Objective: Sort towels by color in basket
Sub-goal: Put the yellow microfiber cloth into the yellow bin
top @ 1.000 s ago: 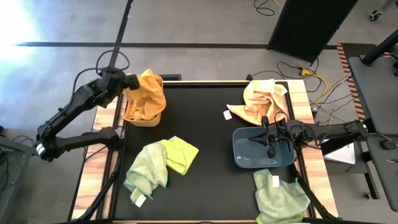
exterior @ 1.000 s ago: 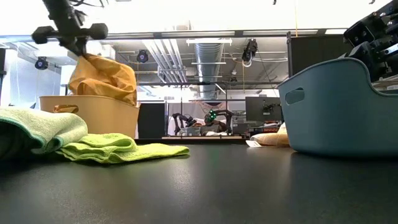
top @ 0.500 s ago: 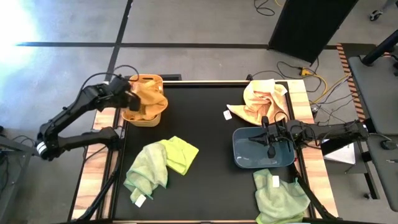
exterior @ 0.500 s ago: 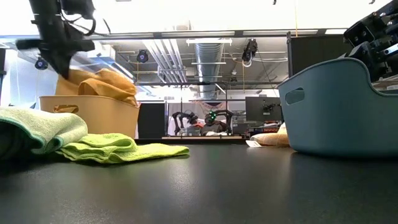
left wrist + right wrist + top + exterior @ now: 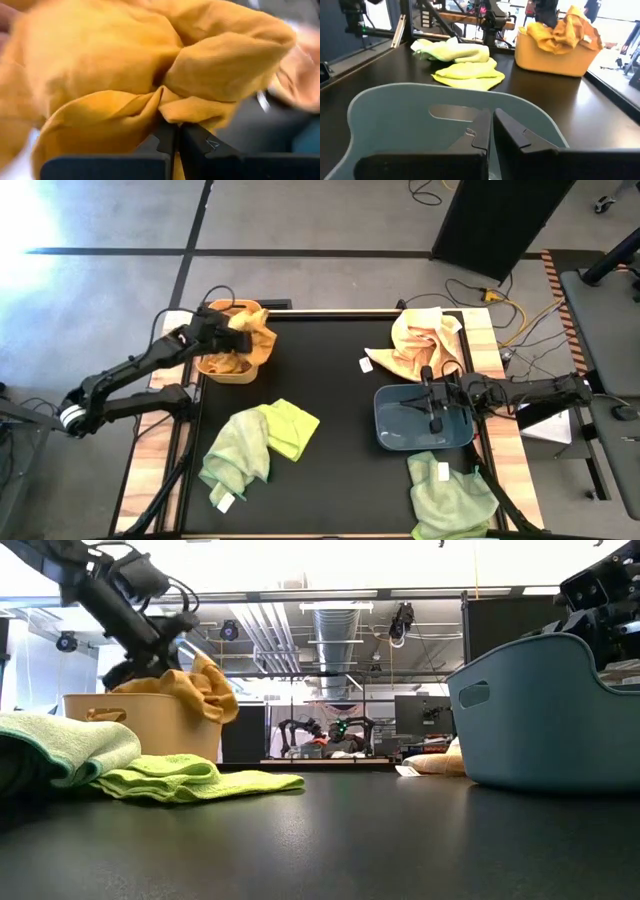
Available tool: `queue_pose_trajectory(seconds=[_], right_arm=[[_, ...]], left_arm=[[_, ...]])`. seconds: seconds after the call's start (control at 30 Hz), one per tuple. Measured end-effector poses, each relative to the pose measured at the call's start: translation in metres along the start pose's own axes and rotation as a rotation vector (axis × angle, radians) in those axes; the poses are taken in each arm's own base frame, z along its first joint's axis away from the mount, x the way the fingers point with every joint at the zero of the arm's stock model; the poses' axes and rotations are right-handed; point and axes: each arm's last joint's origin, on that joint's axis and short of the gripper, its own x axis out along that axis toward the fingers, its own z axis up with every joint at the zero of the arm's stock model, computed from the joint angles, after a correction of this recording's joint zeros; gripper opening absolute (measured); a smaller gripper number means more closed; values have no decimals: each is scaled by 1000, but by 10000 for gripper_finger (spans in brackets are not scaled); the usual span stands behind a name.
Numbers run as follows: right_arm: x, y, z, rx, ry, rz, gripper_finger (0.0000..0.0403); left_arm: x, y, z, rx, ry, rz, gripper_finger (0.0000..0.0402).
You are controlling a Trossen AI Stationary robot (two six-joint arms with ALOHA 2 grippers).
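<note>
no readable text, brand, number or sign in any view, small white tags on the towels show no legible print, baskets unmarked, room beyond the table too indistinct to read

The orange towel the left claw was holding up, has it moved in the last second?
Yes. The orange towel has come down into the yellow basket; a second ago it hung well above the rim. The left claw remains shut on it.
</note>
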Motion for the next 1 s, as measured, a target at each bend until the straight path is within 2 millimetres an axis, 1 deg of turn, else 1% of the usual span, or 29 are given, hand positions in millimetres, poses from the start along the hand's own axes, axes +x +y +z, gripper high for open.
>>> queue_pose_trajectory(seconds=[0.1, 0.23, 0.37, 0.5, 0.57, 0.7, 0.77, 0.9, 1.0], right_arm=[[0, 0, 2, 73, -24, -2, 13], [-1, -1, 10, 219, -101, 1, 13], [-1, -1, 15, 396, -155, 15, 13], [-3, -2, 22, 421, -230, 25, 13], [-4, -3, 26, 430, -275, 31, 13], [-5, -3, 30, 427, -322, 37, 13], [-5, -3, 30, 427, -322, 35, 13], [-5, -3, 30, 427, -320, 34, 13], [-5, -3, 30, 426, -320, 31, 13]], left_arm=[[10, 11, -3, -48, -142, 116, 0], [16, 24, -7, -80, -283, 278, 0], [22, 32, -9, -128, -379, 334, 0], [31, 38, -8, -175, -421, 353, 0], [37, 40, -6, -185, -398, 365, 0], [52, 45, 4, -198, -293, 384, 0], [59, 47, 9, -195, -233, 437, 0], [71, 45, 16, -154, -103, 517, 1], [77, 44, 20, -108, -7, 575, 15]])
